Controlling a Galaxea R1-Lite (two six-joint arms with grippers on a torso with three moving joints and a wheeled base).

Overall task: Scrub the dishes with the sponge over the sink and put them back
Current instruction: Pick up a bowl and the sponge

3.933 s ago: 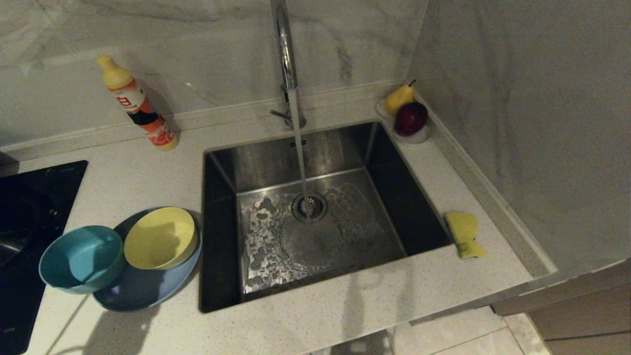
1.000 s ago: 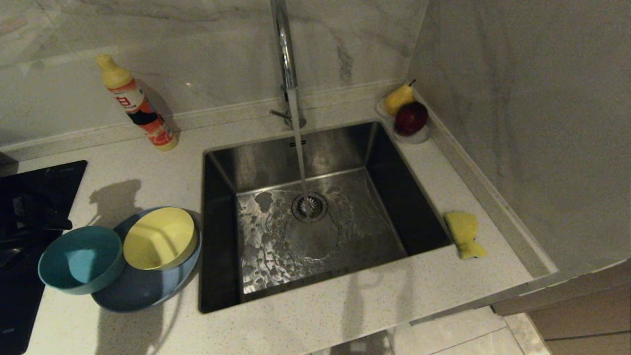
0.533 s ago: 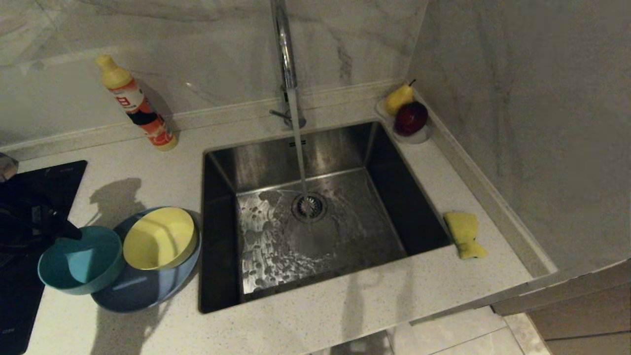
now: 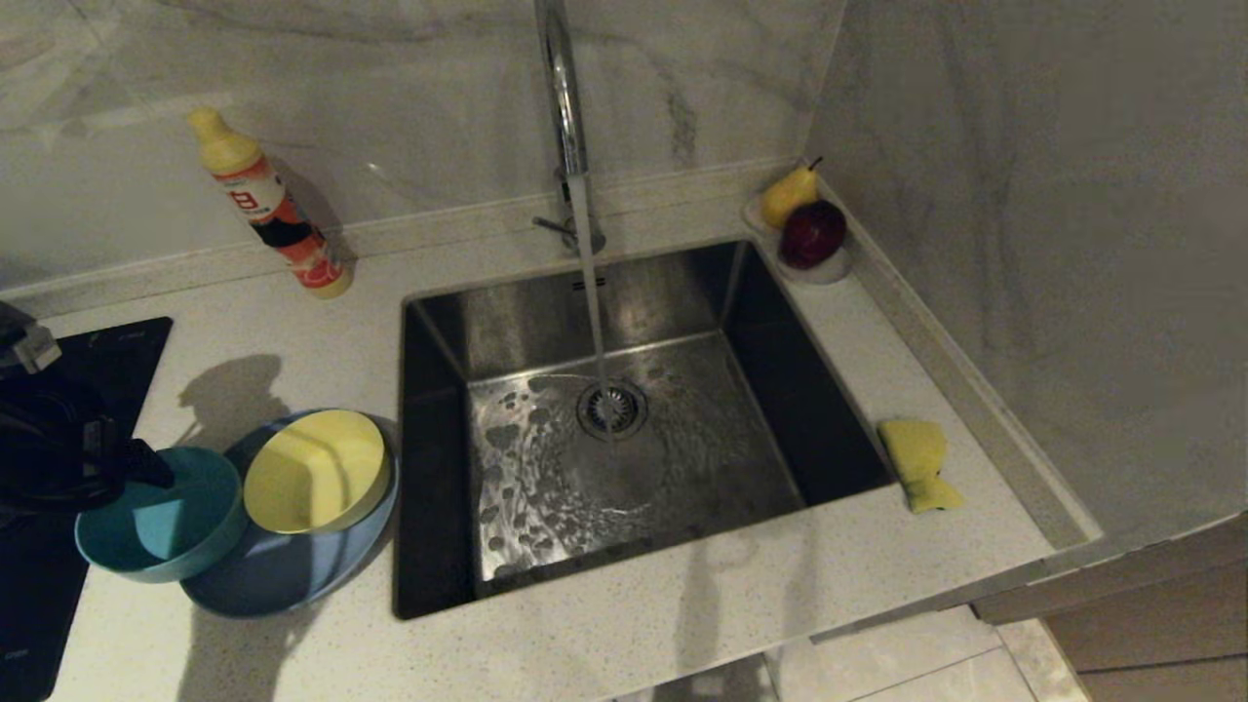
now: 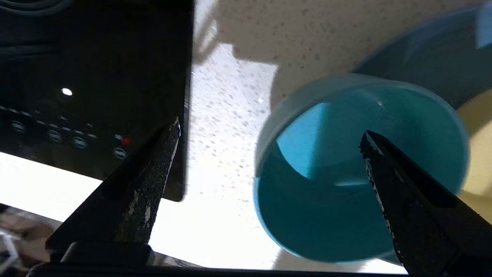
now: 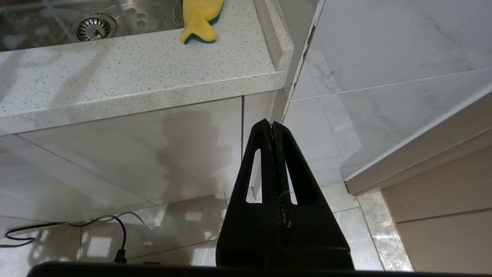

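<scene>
The orange label on the detergent bottle (image 4: pixel 271 214) bears print too small to read.

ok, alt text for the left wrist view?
The left gripper, jaws wide open, hangs over the near rim of the teal bowl, one jaw above the bowl's inside, the other over the black cooktop's edge. Nothing is held.

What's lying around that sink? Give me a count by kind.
Bowls: 2, teal bowl, yellow bowl
Plates: 1, plate
Sponges: 1, sponge
Bottles: 1, bottle
Fruit: 2, pear, apple
Total: 7
</scene>
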